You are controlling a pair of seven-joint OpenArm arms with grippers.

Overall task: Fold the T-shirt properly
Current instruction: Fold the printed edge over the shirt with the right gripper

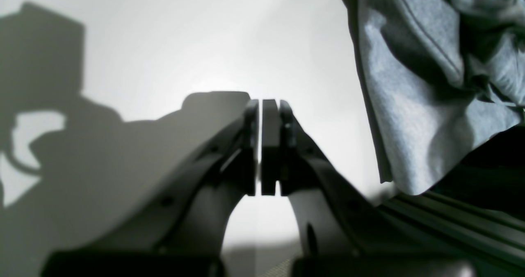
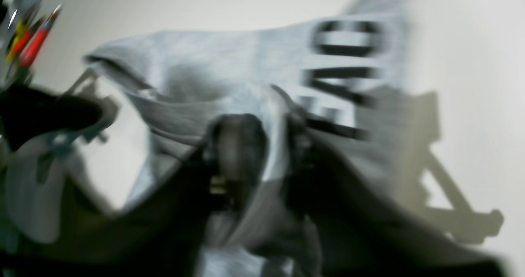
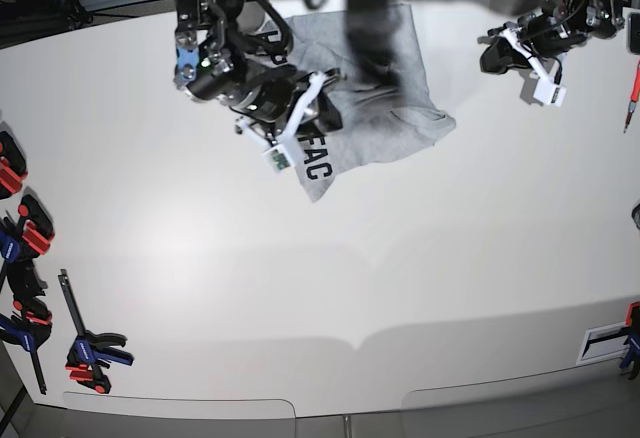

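- Light heather-grey cotton T-shirt with black block lettering (image 3: 365, 108) lay bunched at the far edge of the white tabletop (image 3: 330, 288), lettering partly showing, hem corner trailing toward the middle.
- Right gripper (image 2: 262, 145) was well above the table, at a raised fold of the cloth; wrist view was motion-blurred, grey fabric ran between the two dark fingers, but whether the jaws had actually clamped it I could not tell.
- Left gripper (image 1: 264, 145) was well apart from the shirt, over bare table, jaws pressed together on nothing; a hanging fold of grey cloth was only off to its side.
- Risk: a pinch through several bunched layers would likely drag the whole heap instead of spreading one edge.
- Risk: a shallow pinch could let the cloth slip out on a lift, leaving it more crumpled.
- Risk: shirt was tight to the far edge near the dark frame rail (image 1: 459, 223); a pull that way could snag or drop it off.
- Risk: with one arm working alone, nothing anchored the other side, so the cloth would probably twist.
- Clamps (image 3: 90, 348) at the near-left edge were well clear, no hazard.
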